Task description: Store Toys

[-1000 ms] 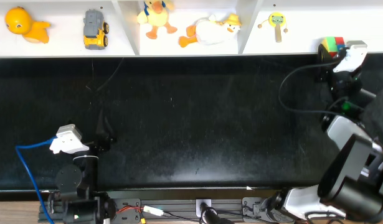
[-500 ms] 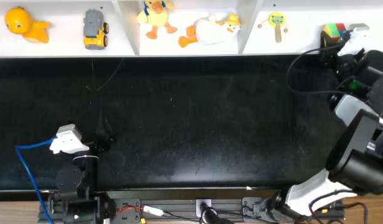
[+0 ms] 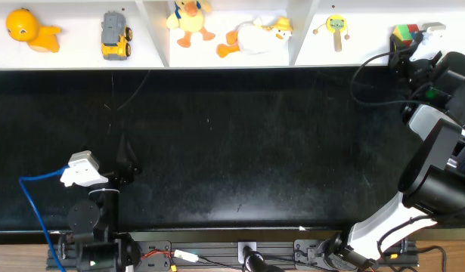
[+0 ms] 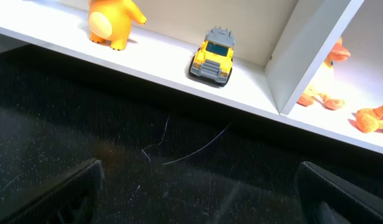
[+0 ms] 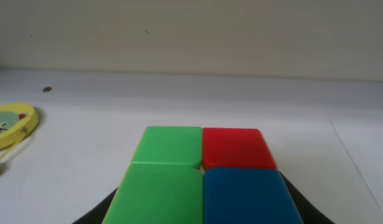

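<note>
The right gripper (image 3: 412, 45) is up at about two o'clock, clenched on the coloured block (image 5: 202, 174), whose green, red and blue faces show. The block is inside the white shelf's (image 3: 217, 62) right-hand compartment, near the yellow rattle (image 3: 336, 29); I cannot tell whether it touches the shelf floor. Down at eight o'clock the left gripper (image 4: 200, 193) hangs over the black worktop (image 3: 240, 143), spread wide and holding nothing, facing the yellow truck (image 4: 213, 55)

two ducks (image 3: 29, 30) (image 3: 190, 21) (image 3: 255, 36), one orange figure, one truck (image 3: 115, 35), one rattle (image 3: 336, 29), one cube (image 3: 404, 35)
</note>
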